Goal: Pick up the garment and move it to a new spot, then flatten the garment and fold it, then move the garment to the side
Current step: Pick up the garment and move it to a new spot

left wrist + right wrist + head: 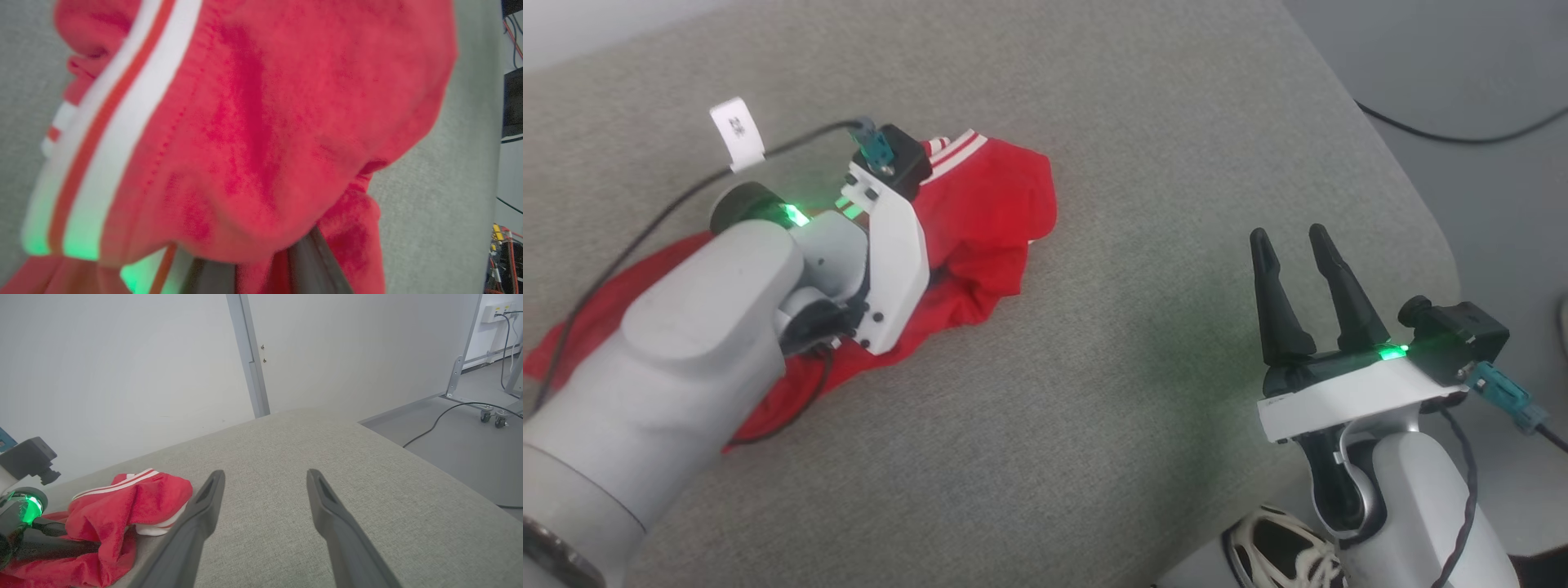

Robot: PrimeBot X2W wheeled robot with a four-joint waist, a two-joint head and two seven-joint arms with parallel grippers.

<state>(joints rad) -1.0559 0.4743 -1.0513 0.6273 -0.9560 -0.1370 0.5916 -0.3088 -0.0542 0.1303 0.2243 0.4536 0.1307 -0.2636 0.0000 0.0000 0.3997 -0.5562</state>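
Observation:
The garment [988, 204], red with white stripe trim, lies crumpled on the left part of a grey cushioned surface [1094, 367]. My left arm reaches down onto its middle. In the left wrist view, the left gripper [261, 273] has its dark fingers [314, 261] buried in the garment [265, 122], with red cloth bunched between and over them. From the right wrist view, the garment [122, 506] sits at the lower left with the left gripper's fingers [61, 545] running into it. My right gripper [1290, 245] stands open and empty near the surface's right edge, well apart from the cloth, its fingers spread [265, 477].
The cushioned surface drops off on the right to a grey floor [1503, 204] with a black cable [1462, 135]. A shoe [1282, 547] lies on the floor by the right arm. A pale wall [122, 375] rises behind the surface.

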